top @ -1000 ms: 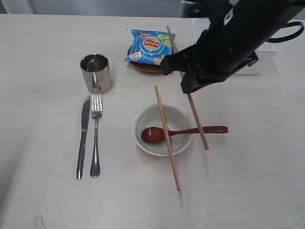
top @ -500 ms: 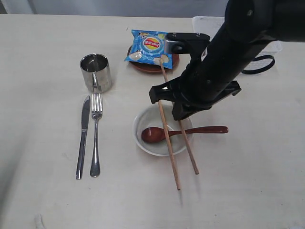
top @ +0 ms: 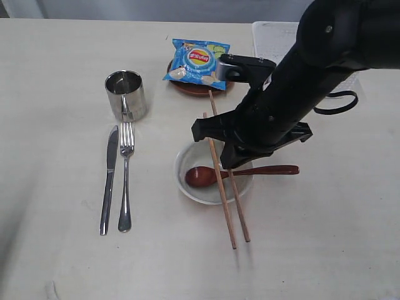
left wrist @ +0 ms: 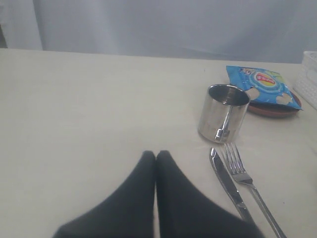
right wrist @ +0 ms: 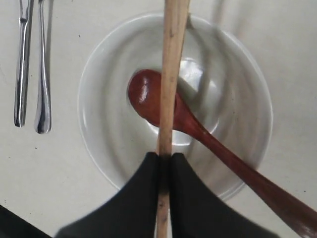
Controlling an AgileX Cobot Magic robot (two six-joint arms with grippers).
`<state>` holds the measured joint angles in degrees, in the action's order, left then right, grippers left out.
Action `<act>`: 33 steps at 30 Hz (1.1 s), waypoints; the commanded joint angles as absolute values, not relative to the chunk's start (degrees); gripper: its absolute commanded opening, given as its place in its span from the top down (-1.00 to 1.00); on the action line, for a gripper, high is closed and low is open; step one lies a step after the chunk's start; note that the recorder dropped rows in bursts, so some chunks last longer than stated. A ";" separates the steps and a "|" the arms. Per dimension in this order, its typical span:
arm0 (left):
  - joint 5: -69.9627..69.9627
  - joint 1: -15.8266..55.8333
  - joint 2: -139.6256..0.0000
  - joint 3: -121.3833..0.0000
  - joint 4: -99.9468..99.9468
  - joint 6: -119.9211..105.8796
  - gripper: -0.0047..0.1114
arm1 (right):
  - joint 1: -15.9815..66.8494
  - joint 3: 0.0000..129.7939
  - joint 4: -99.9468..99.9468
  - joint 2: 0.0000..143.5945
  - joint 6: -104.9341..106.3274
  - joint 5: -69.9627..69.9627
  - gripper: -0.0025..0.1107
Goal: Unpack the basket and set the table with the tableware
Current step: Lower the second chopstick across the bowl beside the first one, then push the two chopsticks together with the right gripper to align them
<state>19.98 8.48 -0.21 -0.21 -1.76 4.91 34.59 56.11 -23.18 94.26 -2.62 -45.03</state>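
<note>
My right gripper [top: 230, 161] [right wrist: 164, 156] is shut on a wooden chopstick [top: 241, 217] [right wrist: 170, 74] and holds it over the white bowl [top: 185, 157] [right wrist: 99, 74]. The other chopstick [top: 220, 187] lies across the bowl's rim, close beside the held one and nearly parallel to it. A reddish-brown spoon [top: 200, 177] [right wrist: 148, 94] rests in the bowl with its handle pointing right. Steel cup [top: 126, 95] [left wrist: 225, 114], knife [top: 109, 181] [left wrist: 228, 183] and fork [top: 126, 178] [left wrist: 247, 181] lie to the left. My left gripper [left wrist: 156, 154] is shut and empty, well above bare table [left wrist: 89, 109].
A blue chips bag [top: 198, 60] [left wrist: 262, 85] lies on the brown plate [top: 194, 89] [left wrist: 277, 110] behind the bowl. The white basket [top: 275, 34] [left wrist: 311, 74] stands at the back right, mostly hidden by my right arm. The knife and fork handles [right wrist: 43, 99] show beside the bowl.
My right arm has swung from near the basket down over the bowl, carrying the chopstick leftward until it lines up beside the one lying across the bowl.
</note>
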 commanded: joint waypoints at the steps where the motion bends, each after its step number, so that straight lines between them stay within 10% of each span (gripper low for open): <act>1: 19.85 8.75 0.00 0.00 -1.71 4.73 0.92 | 33.22 55.90 -23.43 94.44 -2.75 -44.20 0.96; 28: 19.85 8.75 0.00 0.00 -1.71 4.73 0.92 | 32.11 55.90 -24.40 97.87 -0.76 -45.27 0.95; 33: 19.85 8.75 0.00 0.00 -1.71 4.73 0.92 | 32.11 55.90 -27.31 97.87 1.47 -45.27 0.51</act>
